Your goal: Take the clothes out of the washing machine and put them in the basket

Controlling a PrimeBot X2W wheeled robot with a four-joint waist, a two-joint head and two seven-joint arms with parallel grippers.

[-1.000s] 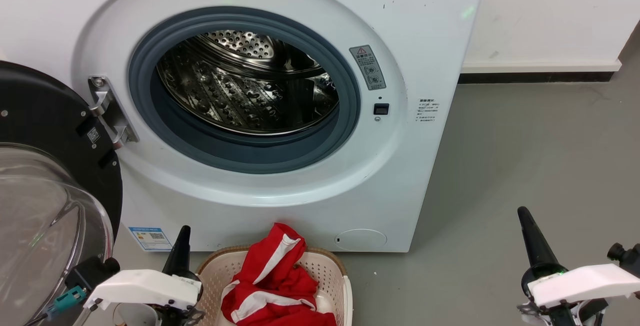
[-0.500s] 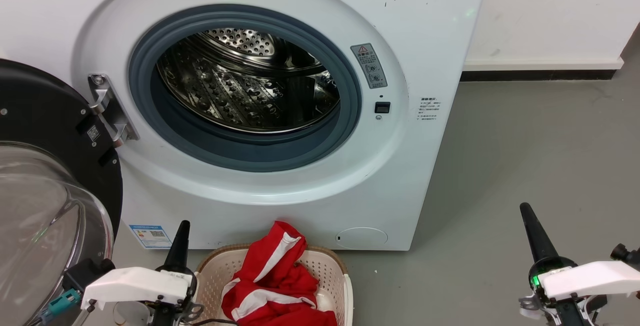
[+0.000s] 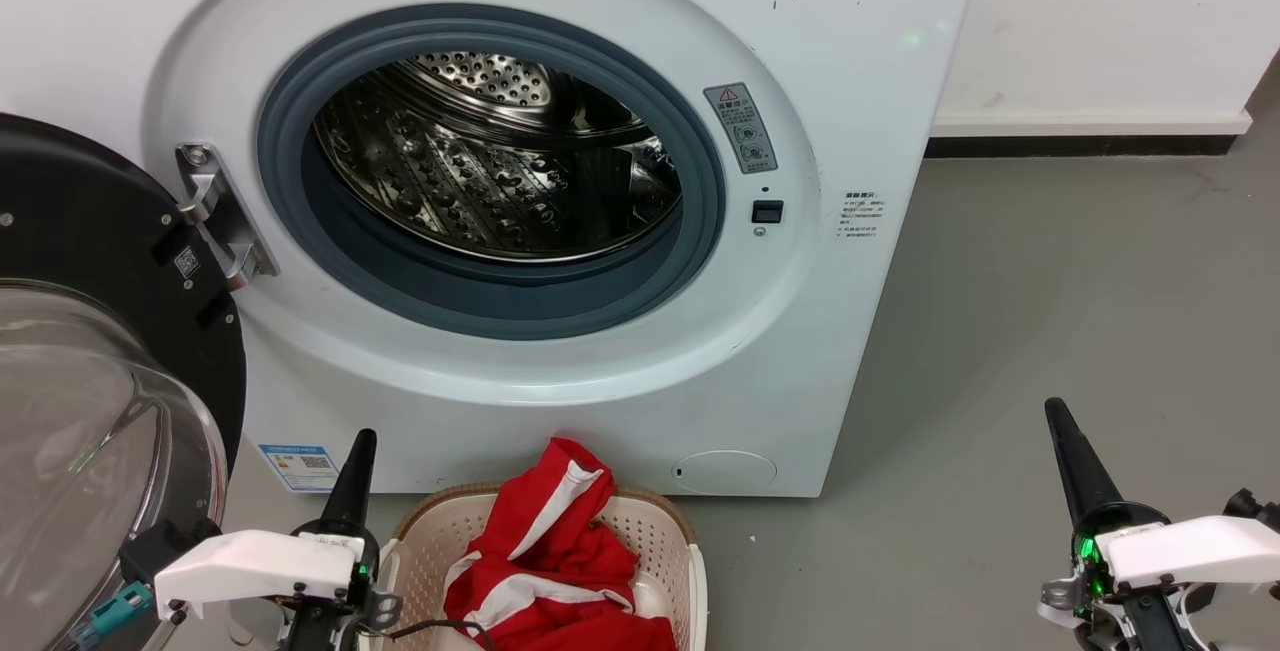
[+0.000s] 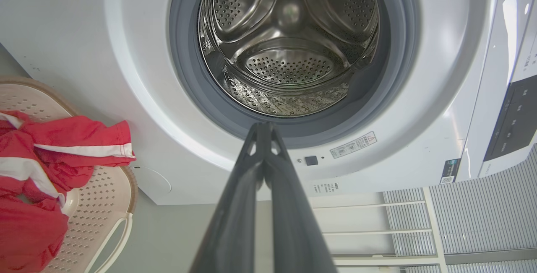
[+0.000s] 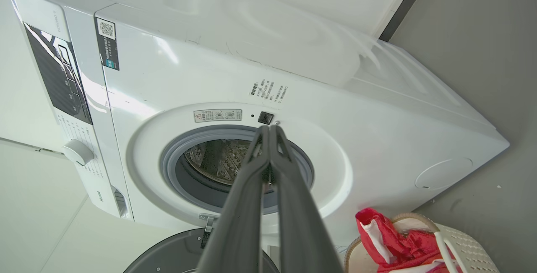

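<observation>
Drum check first. I'm looking into the washing machine (image 3: 860, 91) and the steel drum (image 3: 500, 171) shows bare metal all round. The left wrist view looks straight down its throat and I spot no red in there either. The clothes (image 3: 560, 571) sit heaped in the basket (image 3: 672, 529), which stands on the floor (image 3: 1050, 281) right in front of the machine, one red-and-white fold poking up over the far rim. So I judge the job as good as done.

What's left is a careful look. The drum's near bottom hides behind the grey rubber ring (image 3: 290, 191) from the head, so I'd trust the wrist camera for that strip before calling it. Any move of the left arm wants care: it has the basket on one side and the open glass door (image 3: 90, 411) on the other.

Now the arms. Left gripper (image 3: 364, 439) is low at the near left, just beside the basket's left rim, fingers pressed together, holding nothing, pointing up at the machine front. Right gripper (image 3: 1053, 409) is far off to the right over bare floor, well apart from the machine, fingers likewise pinched together and empty, leaning slightly left.
</observation>
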